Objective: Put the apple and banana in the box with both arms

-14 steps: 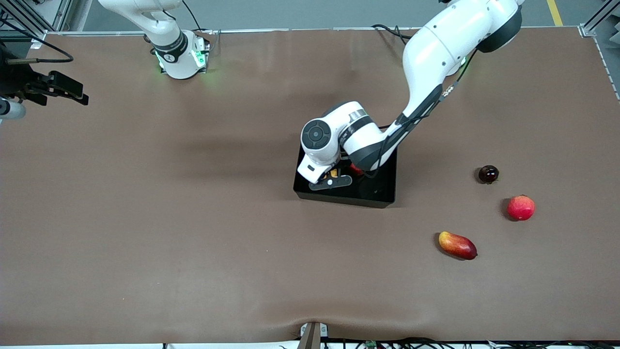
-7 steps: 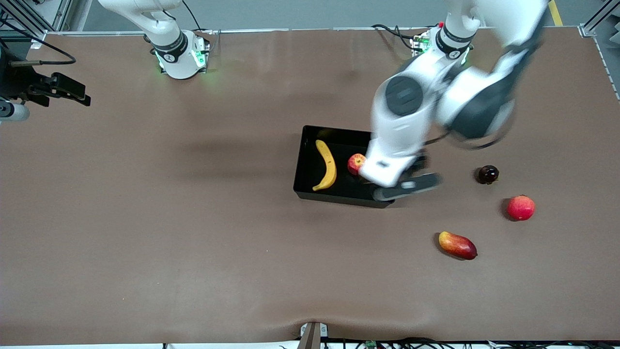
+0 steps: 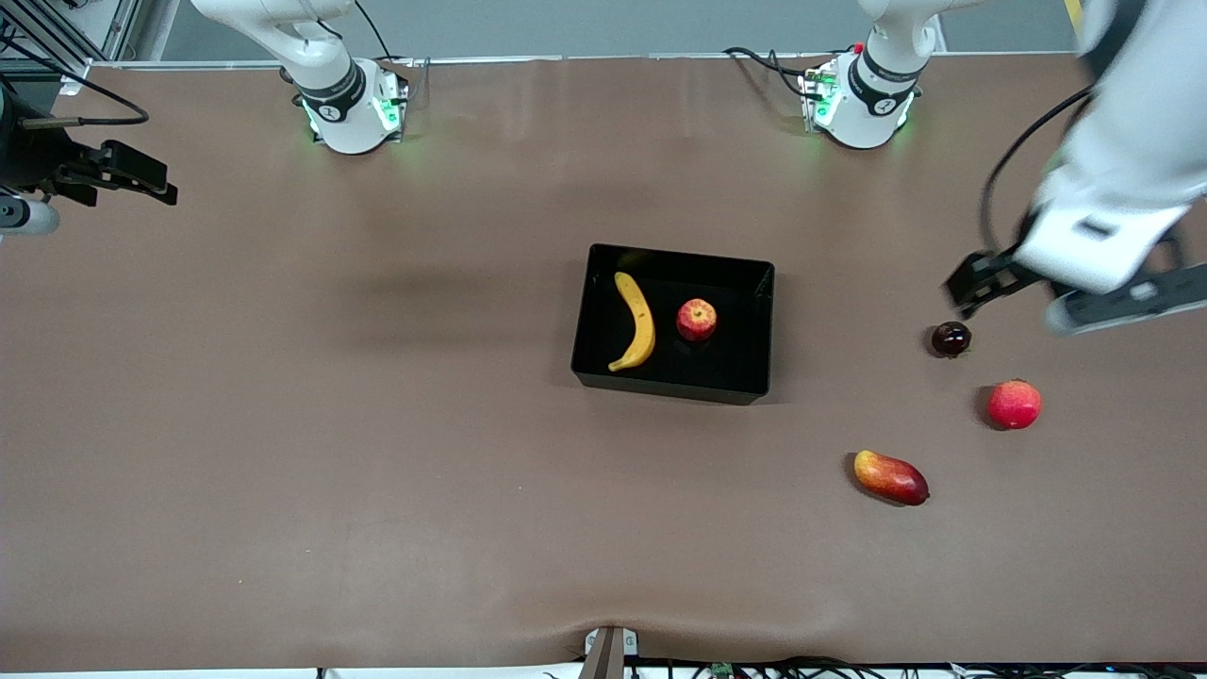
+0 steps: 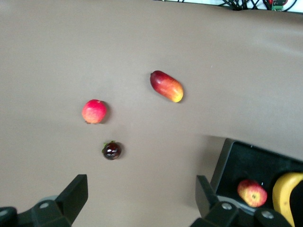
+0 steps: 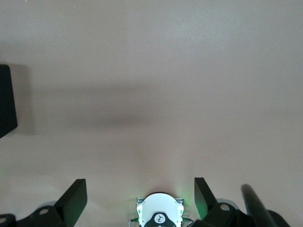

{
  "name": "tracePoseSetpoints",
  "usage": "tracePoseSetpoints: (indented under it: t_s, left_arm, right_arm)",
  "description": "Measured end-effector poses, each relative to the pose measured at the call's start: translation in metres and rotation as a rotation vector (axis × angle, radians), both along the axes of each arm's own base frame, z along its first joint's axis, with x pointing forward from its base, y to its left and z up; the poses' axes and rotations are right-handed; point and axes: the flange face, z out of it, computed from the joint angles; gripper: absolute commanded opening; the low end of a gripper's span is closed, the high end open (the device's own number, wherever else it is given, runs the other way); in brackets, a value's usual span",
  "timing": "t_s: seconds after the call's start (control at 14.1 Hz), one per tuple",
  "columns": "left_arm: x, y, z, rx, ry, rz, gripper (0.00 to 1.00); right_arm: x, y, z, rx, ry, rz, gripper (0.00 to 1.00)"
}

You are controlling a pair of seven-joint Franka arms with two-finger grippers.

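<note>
The box sits near the middle of the brown worktop, and both task fruits lie inside it. The banana lies along the wall toward the right arm's end, its curve bowing toward the apple, which rests beside it near the middle of the box floor, apart from the banana and clear of the walls. In the left wrist view the apple and one end of the banana show inside the box. The left gripper is up in the air over the worktop toward the left arm's end, high above a small dark round fruit; its fingers are spread wide and hold nothing. That dark fruit lies on the bare worktop, with a pinkish-red round fruit nearer the front camera and a mango nearer still, all three well apart from each other and from the box. The right gripper waits at the right arm's end of the worktop, up in the air over its edge; its fingers are likewise spread apart and empty, with the right arm's base showing between them in its wrist view.
</note>
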Motion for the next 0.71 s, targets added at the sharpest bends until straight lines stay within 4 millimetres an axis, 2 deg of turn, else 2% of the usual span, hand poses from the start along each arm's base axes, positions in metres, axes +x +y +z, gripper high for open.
tracePoseSetpoints:
  t_s: [0.21, 0.57, 0.71]
  left_arm:
    - [-0.025, 0.037, 0.031, 0.001, 0.028, -0.042, 1.00]
    - [-0.046, 0.042, 0.042, -0.008, 0.067, -0.045, 1.00]
    - [-0.049, 0.054, 0.043, -0.030, 0.074, -0.036, 1.00]
  right_arm:
    - [0.000, 0.000, 0.000, 0.000, 0.001, 0.000, 1.00]
    - [0.000, 0.000, 0.000, 0.000, 0.001, 0.000, 1.00]
    - [0.000, 0.000, 0.000, 0.000, 0.001, 0.000, 1.00]
